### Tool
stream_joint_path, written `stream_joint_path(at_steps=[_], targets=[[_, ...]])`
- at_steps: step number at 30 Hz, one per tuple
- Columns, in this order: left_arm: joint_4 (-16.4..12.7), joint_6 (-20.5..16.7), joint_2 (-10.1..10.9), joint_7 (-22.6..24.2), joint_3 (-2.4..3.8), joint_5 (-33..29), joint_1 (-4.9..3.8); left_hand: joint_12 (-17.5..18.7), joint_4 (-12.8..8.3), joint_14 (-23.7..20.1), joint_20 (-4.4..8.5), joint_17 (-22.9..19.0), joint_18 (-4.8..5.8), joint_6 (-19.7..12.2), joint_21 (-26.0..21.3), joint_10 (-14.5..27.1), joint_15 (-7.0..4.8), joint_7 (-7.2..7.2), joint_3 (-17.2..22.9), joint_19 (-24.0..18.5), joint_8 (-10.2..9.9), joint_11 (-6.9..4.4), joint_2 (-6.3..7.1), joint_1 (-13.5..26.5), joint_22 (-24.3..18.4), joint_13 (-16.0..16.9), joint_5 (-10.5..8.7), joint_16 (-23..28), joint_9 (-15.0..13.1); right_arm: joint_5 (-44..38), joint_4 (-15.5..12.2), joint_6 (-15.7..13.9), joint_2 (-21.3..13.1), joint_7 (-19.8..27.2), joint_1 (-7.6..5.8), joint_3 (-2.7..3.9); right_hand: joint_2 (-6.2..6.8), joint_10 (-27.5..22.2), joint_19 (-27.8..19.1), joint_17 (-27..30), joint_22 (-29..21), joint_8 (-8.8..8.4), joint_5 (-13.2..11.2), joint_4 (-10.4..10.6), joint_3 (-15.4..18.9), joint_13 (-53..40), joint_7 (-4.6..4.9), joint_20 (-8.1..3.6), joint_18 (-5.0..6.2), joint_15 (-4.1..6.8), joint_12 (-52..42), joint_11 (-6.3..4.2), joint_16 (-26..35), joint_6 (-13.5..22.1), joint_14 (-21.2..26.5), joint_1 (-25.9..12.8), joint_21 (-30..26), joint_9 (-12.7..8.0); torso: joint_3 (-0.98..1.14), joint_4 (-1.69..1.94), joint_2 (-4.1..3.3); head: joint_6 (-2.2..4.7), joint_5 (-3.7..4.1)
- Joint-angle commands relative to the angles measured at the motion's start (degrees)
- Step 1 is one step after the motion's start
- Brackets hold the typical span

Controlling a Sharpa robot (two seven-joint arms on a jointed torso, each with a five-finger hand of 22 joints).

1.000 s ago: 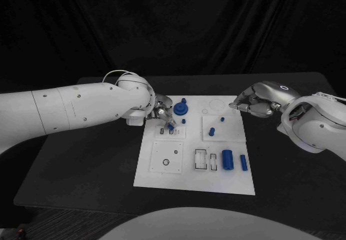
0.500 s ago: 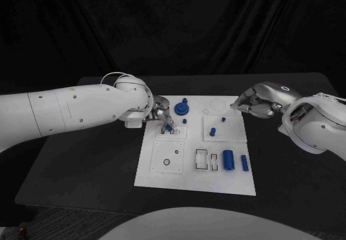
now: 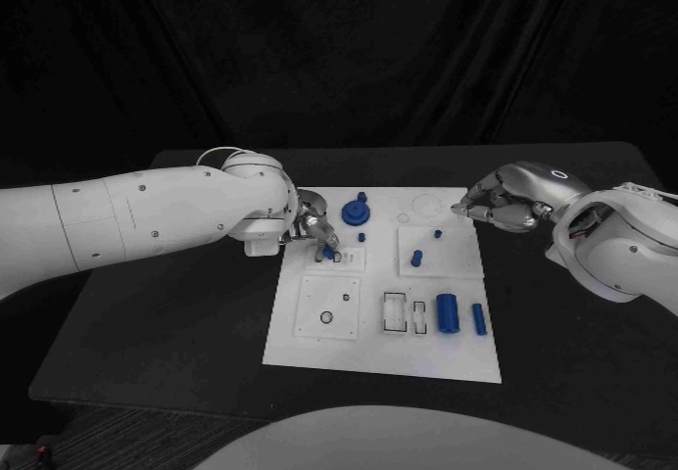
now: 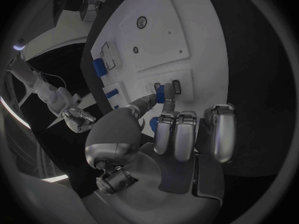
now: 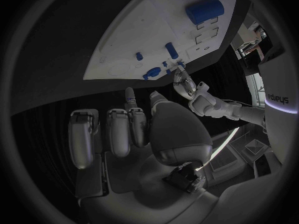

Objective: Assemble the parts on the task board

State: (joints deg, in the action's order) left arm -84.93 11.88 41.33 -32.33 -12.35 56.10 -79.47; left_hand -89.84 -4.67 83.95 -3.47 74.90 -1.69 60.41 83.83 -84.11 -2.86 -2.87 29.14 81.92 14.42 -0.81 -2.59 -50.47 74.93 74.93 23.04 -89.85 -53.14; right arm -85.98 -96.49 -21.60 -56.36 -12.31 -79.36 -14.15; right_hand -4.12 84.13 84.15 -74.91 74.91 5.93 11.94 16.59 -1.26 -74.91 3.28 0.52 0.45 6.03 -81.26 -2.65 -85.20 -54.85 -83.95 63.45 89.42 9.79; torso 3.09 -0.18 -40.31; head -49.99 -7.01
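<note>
Head view: on the task board [image 3: 381, 343], nearest lie loose blue parts; farther, the left robot hand [image 3: 314, 227] pinches a small blue part [image 3: 329, 252] over its slot; misalignment could jam it. Left wrist view shows the pinch. Right robot hand [image 3: 498, 208] hovers clenched, empty

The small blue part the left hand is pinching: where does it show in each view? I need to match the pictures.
Head view: small blue part at the left hand fingertips, over the board's upper-left panel.
Left wrist view: same part pinched between thumb and finger, against the task board.
Right wrist view: I cannot tell it apart; the left hand covers that spot.
Shared landmark: large blue cylinder.
</note>
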Motion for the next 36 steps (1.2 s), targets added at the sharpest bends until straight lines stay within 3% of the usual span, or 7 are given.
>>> stream_joint_path(at_steps=[1,12,36], targets=[[-0.26,-1.98,-0.02,-0.39,0.04,-1.59,0.12,-0.16,-1.20,6.05,-0.05,15.10,-0.81,-0.28,-0.21,-5.89,-0.14,0.24,1.65,-0.52,-0.27,-0.11,-0.17,0.32,9.30,15.07,0.13,-0.15,0.03,-0.15,-0.06,0.32,-0.08,-1.11,0.18,0.04,0.02,1.83,5.38,-4.65,14.79,-0.20,0.36,-0.33,-0.15,-5.09,-0.10,0.36,-0.22,-0.36,0.19,0.36,0.14,-0.47,-4.19,0.58,-0.21,-0.05,-0.04,0.11,0.06,-0.01,0.06],[-0.79,-4.37,0.07,0.07,0.04,-1.64,0.45,-0.16,-1.01,6.05,-0.08,15.10,-0.92,-0.70,-0.57,-5.89,-0.07,0.05,2.18,-0.92,-0.78,0.01,-0.56,0.66,9.06,15.07,0.32,-0.15,0.09,-0.15,-0.02,0.28,-0.09,-1.16,0.32,0.04,0.07,1.68,5.34,-4.53,14.77,-0.23,0.46,-0.36,-0.17,-4.73,-0.09,0.36,-0.20,-0.37,0.52,0.37,0.20,-0.50,-4.17,0.83,-0.27,-0.08,-0.04,0.03,0.17,-0.01,-0.08],[-1.20,-4.44,0.01,-0.04,0.04,-1.64,1.74,-0.16,-0.70,6.05,-0.14,15.10,-1.04,-0.98,-0.94,-5.89,0.03,-0.13,2.46,-1.34,-1.22,0.15,-0.87,1.03,8.81,15.07,0.37,-0.15,0.21,-0.16,0.14,0.52,-0.12,-1.24,0.66,0.04,0.12,1.37,5.32,-4.34,14.75,-0.26,0.58,-0.35,-0.18,-3.97,-0.10,0.38,-0.19,-0.39,1.21,0.35,0.30,-0.55,-4.13,1.09,-0.31,-0.10,0.00,0.07,0.02,-0.01,-0.10]])
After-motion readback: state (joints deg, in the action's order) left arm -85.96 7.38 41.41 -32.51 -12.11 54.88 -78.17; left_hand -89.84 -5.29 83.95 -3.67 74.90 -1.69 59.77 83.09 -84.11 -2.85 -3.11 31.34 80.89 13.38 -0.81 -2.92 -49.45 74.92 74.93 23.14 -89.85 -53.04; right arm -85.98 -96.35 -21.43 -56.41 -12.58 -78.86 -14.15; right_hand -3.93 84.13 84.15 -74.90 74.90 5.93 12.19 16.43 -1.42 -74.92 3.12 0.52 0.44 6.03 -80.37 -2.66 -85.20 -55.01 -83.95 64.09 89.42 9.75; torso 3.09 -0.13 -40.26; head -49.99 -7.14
